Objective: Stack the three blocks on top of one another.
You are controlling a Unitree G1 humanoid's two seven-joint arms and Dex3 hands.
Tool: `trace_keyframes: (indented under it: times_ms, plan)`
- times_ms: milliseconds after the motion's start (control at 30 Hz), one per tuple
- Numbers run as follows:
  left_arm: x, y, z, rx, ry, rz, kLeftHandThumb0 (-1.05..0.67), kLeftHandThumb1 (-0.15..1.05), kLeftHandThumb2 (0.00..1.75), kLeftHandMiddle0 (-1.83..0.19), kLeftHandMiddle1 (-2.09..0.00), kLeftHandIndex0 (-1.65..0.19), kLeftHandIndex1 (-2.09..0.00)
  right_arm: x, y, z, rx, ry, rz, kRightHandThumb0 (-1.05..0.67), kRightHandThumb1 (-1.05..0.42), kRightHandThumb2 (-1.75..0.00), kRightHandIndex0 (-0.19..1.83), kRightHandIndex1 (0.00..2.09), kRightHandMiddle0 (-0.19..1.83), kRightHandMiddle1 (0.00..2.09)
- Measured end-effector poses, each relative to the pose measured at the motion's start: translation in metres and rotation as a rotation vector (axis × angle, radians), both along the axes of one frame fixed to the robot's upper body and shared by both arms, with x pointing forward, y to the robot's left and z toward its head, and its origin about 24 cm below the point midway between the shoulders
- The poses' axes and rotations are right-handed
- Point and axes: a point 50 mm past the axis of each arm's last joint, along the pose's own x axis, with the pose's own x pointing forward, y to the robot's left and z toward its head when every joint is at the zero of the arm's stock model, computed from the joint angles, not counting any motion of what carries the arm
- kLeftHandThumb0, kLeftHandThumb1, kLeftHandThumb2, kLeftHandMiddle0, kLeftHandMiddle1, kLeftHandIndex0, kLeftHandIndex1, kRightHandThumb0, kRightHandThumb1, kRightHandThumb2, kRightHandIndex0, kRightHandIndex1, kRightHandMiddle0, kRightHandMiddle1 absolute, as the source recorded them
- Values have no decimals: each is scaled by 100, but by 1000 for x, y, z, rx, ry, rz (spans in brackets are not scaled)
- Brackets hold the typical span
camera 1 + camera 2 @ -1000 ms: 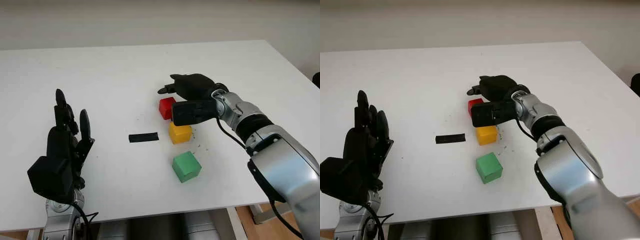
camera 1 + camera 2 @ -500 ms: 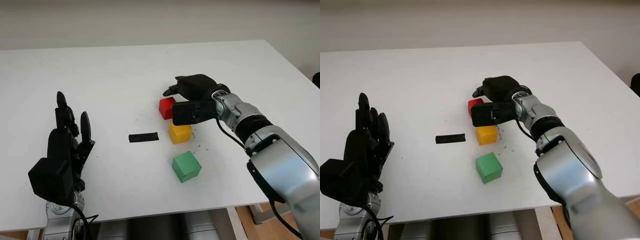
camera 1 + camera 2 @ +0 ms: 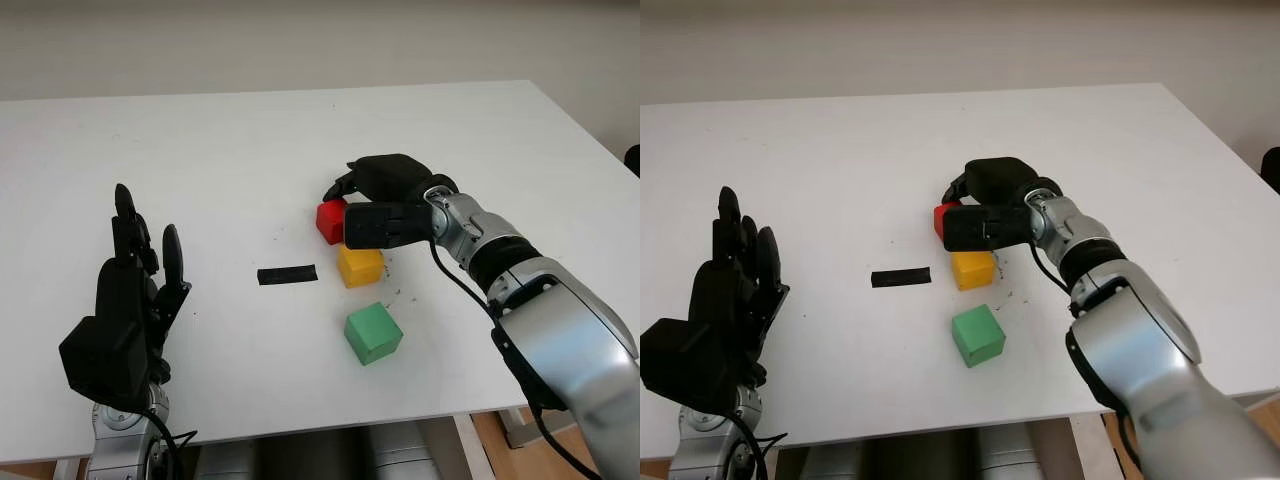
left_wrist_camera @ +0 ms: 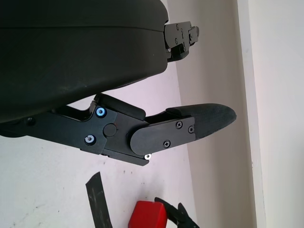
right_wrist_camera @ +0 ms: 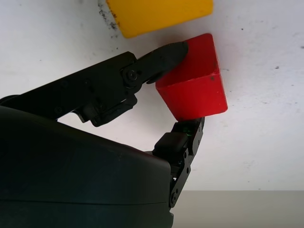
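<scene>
A red block [image 3: 328, 221] sits on the white table [image 3: 200, 160], just behind a yellow block [image 3: 360, 266]. A green block [image 3: 373, 333] lies nearer the front edge, apart from both. My right hand [image 3: 339, 210] is over the red block and shut on it. In the right wrist view a finger and the thumb press on opposite sides of the red block [image 5: 194, 88], with the yellow block [image 5: 156, 14] close beside it. My left hand [image 3: 130, 290] is open and held about level at the table's front left.
A short black strip [image 3: 287, 274] lies flat on the table, left of the yellow block. The table's right edge [image 3: 590, 130] and front edge [image 3: 300, 425] are near. Open white surface spreads across the back and left.
My right hand has drawn in and closed its fingers around the red block, which has shifted slightly left. The left hand has hardly moved.
</scene>
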Motion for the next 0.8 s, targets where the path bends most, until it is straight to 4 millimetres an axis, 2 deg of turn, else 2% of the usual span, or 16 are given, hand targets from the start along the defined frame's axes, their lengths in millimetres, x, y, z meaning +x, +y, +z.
trace_keyframes:
  times_ms: [67,267,433,633,800]
  plan:
    - [0,0,0,-1,-1,0,-73,105,61,14,-5,14,-5,0,0,-1,27,17,-8,-47,-91,-6,27,6,58,90]
    - [0,0,0,5,1,2,-73,105,63,14,-5,14,-5,-2,1,-7,119,60,-27,-47,-93,-6,28,5,48,125]
    - [0,-1,0,7,1,3,-73,105,63,14,-5,14,-5,-2,1,-9,159,81,-43,-43,-95,-6,29,6,42,128]
    - [0,-1,0,8,1,5,-73,105,62,13,-6,13,-6,0,-5,-6,303,120,-95,-39,-96,-6,27,5,36,138]
    - [0,-1,0,5,1,7,-73,105,62,14,-5,14,-5,1,-8,-3,405,132,-124,-39,-96,-5,24,4,33,137]
